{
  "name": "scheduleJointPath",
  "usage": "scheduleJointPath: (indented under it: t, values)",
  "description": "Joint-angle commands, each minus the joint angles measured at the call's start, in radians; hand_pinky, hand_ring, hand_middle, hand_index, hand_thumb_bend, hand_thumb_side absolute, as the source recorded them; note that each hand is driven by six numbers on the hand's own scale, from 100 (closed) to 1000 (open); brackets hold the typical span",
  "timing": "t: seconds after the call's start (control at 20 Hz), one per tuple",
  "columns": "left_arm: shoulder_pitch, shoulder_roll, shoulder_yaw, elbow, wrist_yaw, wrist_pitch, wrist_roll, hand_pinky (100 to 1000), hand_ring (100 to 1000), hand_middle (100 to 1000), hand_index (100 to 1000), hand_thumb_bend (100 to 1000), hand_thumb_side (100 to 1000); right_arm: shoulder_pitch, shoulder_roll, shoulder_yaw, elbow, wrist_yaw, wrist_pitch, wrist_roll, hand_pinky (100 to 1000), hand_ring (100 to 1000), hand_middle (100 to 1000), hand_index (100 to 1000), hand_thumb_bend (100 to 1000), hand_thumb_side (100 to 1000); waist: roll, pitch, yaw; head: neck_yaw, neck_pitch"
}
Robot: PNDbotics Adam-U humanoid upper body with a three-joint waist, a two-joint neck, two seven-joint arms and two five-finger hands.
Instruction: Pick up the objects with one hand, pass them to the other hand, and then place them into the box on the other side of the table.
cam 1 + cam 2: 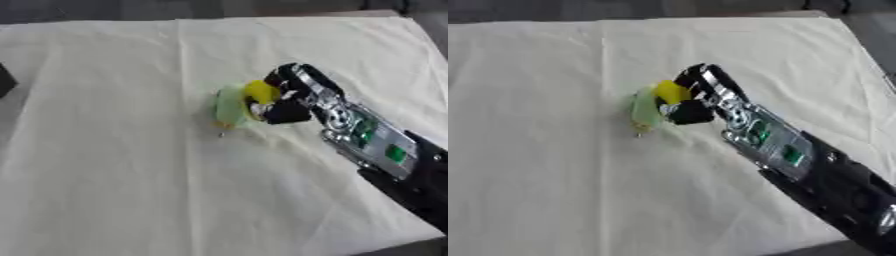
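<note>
A small pale green object (230, 106) with a yellow part (261, 91) lies near the middle of the cloth-covered table (131, 165). My right hand (293, 95) reaches in from the lower right, its fingers curled round the object's right side, thumb below and fingers over the yellow part. The object still seems to rest on the cloth; a thin stub sticks out under it. My left hand shows in neither view. No box is visible.
A cream cloth with soft creases covers the whole table. A dark object (5, 80) pokes in at the left edge. My right forearm (798, 155), silver with green marks, crosses the lower right corner.
</note>
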Motion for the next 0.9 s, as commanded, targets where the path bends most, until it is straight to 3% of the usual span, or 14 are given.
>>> scheduleJointPath:
  t: [0.05,0.2,0.35,0.4,0.45,0.65,0.9]
  values:
    - [-0.027,0.038,-0.045,-0.110,0.028,-0.078,-0.034,841,744,775,771,447,355,-0.021,-0.032,-0.008,-0.020,-0.048,0.022,-0.097,350,506,440,506,226,100,0.016,-0.043,0.002,-0.010,-0.011]
    - [-0.042,0.039,-0.088,-0.172,0.052,-0.119,-0.072,839,744,773,773,465,341,-0.031,-0.041,0.009,-0.020,-0.053,-0.032,-0.129,341,507,442,508,226,100,0.018,-0.045,0.005,-0.016,-0.013]
    - [-0.063,0.033,-0.134,-0.210,0.073,-0.124,-0.122,834,742,771,772,462,365,-0.041,-0.049,0.034,-0.020,-0.002,-0.038,-0.125,342,513,446,514,236,100,0.020,-0.048,0.013,-0.022,-0.013]
    - [-0.070,0.025,-0.145,-0.213,0.087,-0.116,-0.142,832,741,769,772,461,372,-0.046,-0.051,0.042,-0.020,0.021,-0.035,-0.115,342,515,448,516,301,100,0.020,-0.048,0.015,-0.024,-0.013]
    - [-0.080,0.019,-0.164,-0.214,0.105,-0.102,-0.167,831,734,763,766,447,415,-0.054,-0.052,0.050,-0.020,0.051,-0.033,-0.103,342,516,448,517,241,100,0.021,-0.050,0.018,-0.026,-0.014]
    - [-0.119,-0.017,-0.239,-0.205,0.151,0.000,-0.270,830,722,748,759,425,528,-0.079,-0.049,0.070,-0.020,0.177,-0.024,-0.056,343,520,449,519,253,100,0.024,-0.052,0.025,-0.029,-0.018]
    - [-0.148,-0.050,-0.291,-0.221,0.187,0.090,-0.343,831,722,747,760,414,567,-0.096,-0.041,0.079,-0.020,0.273,-0.019,-0.020,359,522,450,520,260,100,0.026,-0.053,0.030,-0.030,-0.023]
